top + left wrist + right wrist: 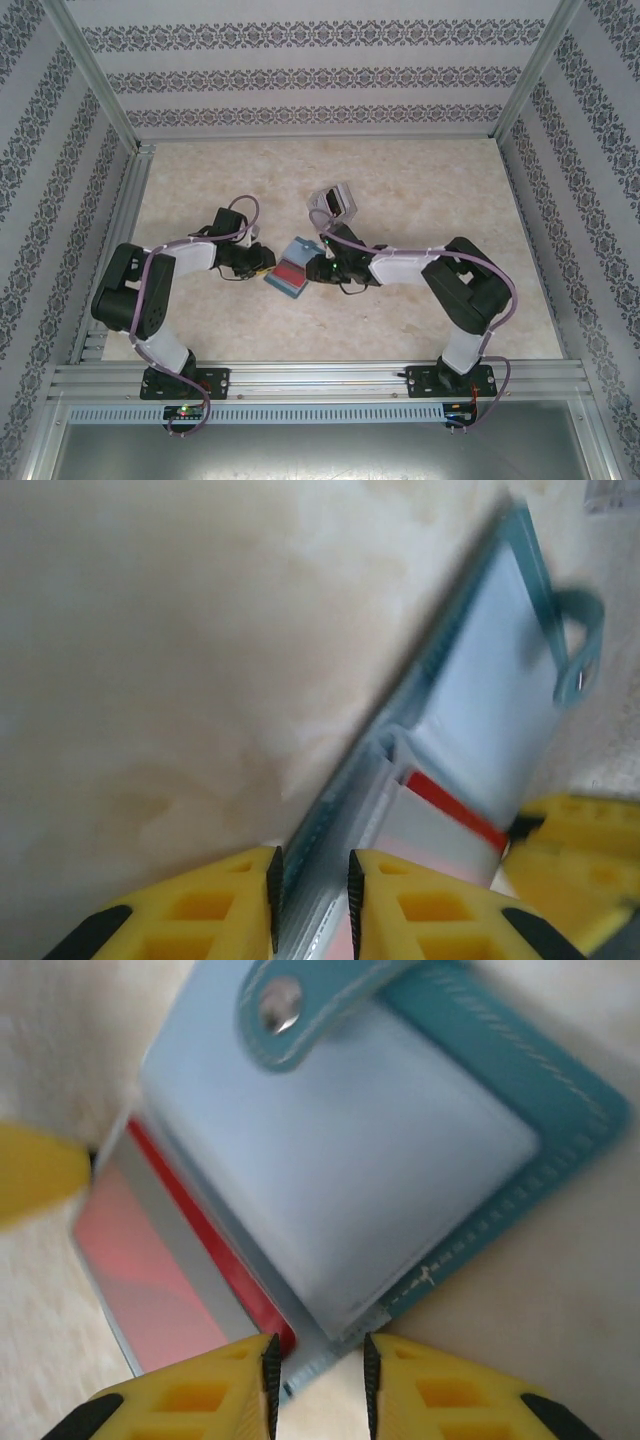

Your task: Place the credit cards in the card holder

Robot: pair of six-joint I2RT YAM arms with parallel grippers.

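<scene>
Teal-blue bifold card holder [340, 1160] lies open on beige marbled worktop [430, 200], left end effector [312, 880] part open astride its edge, right end effector [318, 1360] astride the opposite edge, grip unconfirmed, beside red plastic credit card [160, 1270] part-seated in pocket.

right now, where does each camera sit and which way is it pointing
Top camera: above and behind the bases, looking down at the table; left arm and right arm meet at the wallet.
Left wrist camera: on the left arm, looking past the left gripper along the wallet's edge.
Right wrist camera: on the right arm, looking past the right gripper onto the open wallet.
Shared: both wrist views show the wallet, a red card and the other arm's yellow finger.
</scene>
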